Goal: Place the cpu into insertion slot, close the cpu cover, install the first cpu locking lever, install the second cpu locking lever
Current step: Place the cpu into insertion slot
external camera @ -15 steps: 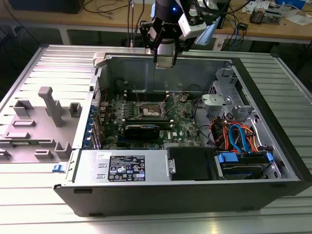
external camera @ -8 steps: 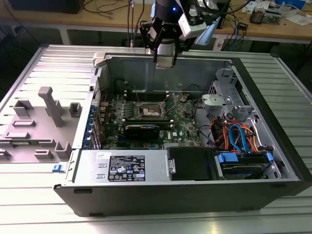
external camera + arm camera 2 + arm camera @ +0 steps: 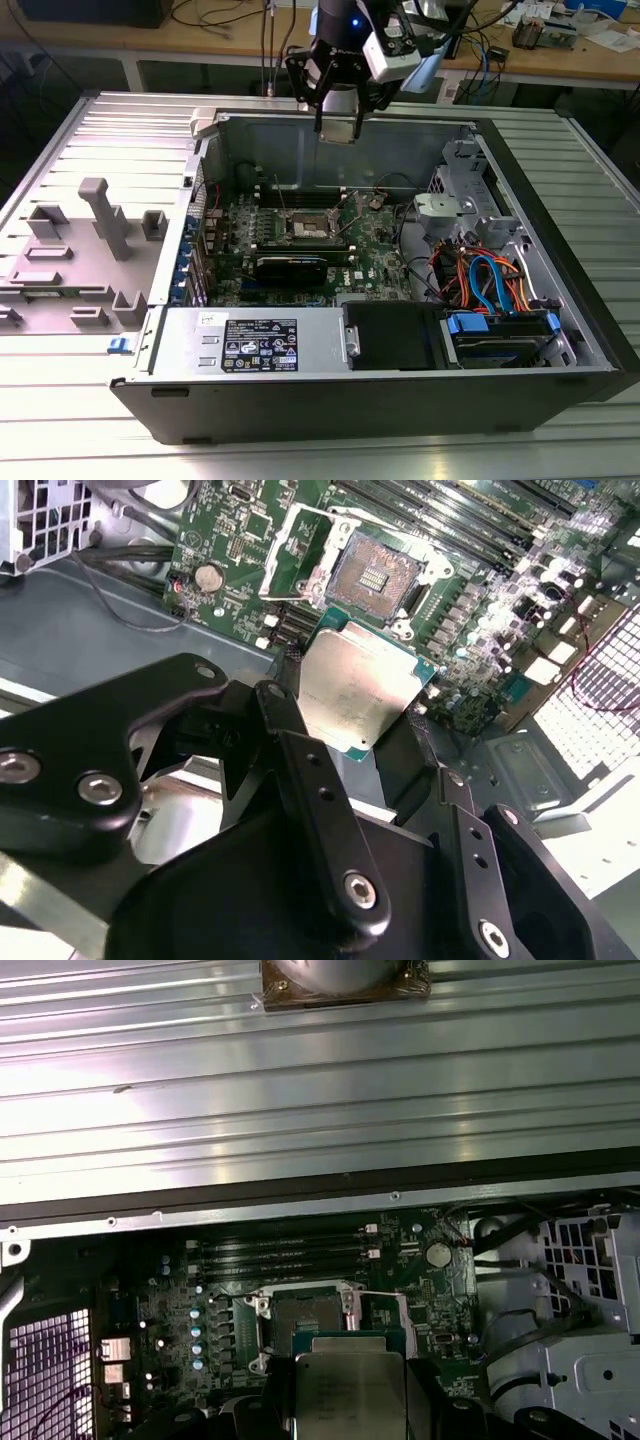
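My gripper (image 3: 338,128) hangs over the rear wall of the open computer case, shut on the cpu (image 3: 360,685), a flat square chip with a silvery-grey top. Both wrist views show the cpu (image 3: 350,1390) pinched between the black fingers (image 3: 290,750). Well below it lies the insertion slot (image 3: 375,575) on the green motherboard, dark-centred and uncovered. The slot (image 3: 308,228) sits mid-board in the exterior view, and the first wrist view shows the slot (image 3: 305,1315) just beyond the chip. The cpu cover (image 3: 275,550) stands swung open beside the slot.
Long black memory slots (image 3: 450,520) run beside the socket, and a coin battery (image 3: 208,577) sits nearby. A grey power supply (image 3: 260,340) fills the case front. Blue and orange cables (image 3: 490,285) crowd the exterior view's right. A grey fixture block (image 3: 95,235) lies outside on the left.
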Robot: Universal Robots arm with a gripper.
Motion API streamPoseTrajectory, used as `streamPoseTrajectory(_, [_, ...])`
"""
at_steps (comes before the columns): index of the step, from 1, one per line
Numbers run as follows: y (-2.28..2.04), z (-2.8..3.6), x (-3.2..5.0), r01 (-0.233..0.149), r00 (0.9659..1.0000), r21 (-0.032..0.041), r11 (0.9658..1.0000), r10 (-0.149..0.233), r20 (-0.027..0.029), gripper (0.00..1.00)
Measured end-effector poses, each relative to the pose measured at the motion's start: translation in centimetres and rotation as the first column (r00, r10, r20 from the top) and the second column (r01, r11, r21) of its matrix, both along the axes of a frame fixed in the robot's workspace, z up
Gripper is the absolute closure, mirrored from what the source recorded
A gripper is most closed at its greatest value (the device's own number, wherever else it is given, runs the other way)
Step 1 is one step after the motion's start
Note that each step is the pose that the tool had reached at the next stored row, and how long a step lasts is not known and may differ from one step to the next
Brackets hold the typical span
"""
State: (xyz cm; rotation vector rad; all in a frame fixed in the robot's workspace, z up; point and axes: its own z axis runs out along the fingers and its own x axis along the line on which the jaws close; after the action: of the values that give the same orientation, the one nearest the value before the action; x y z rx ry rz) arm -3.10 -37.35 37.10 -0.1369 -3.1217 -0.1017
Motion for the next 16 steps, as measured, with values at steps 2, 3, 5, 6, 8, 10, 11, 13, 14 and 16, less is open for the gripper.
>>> streamPoseTrajectory(2, [-0.01, -0.04, -0.02, 0.008, 1.0000, -0.0005, 1.0000, -0.008, -0.0001, 0.46])
streamPoseTrajectory(3, [-0.02, -0.08, -0.03, 0.020, 0.9998, -0.0004, 0.9998, -0.020, -0.0001, 0.46])
streamPoseTrajectory(5, [-0.03, -0.13, -0.04, 0.030, 0.9995, -0.0005, 0.9995, -0.030, -0.0001, 0.46])
streamPoseTrajectory(6, [-0.04, -0.15, -0.04, 0.032, 0.9995, -0.0003, 0.9995, -0.032, -0.0001, 0.46])
streamPoseTrajectory(8, [-0.05, -0.16, -0.04, 0.032, 0.9995, -0.0003, 0.9995, -0.032, -0.0001, 0.46])
streamPoseTrajectory(10, [-0.05, -0.17, -0.04, 0.032, 0.9995, -0.0003, 0.9995, -0.032, 0.0000, 0.46])
streamPoseTrajectory(11, [-0.06, -0.16, -0.05, 0.033, 0.9995, -0.0004, 0.9995, -0.033, -0.0001, 0.46])
streamPoseTrajectory(13, [-0.06, -0.17, -0.05, 0.035, 0.9994, -0.0003, 0.9994, -0.035, 0.0000, 0.46])
streamPoseTrajectory(14, [-0.06, -0.17, -0.06, 0.036, 0.9993, -0.0003, 0.9993, -0.036, -0.0001, 0.46])
streamPoseTrajectory(16, [-0.07, -0.17, -0.06, 0.037, 0.9993, -0.0003, 0.9993, -0.037, -0.0001, 0.46])
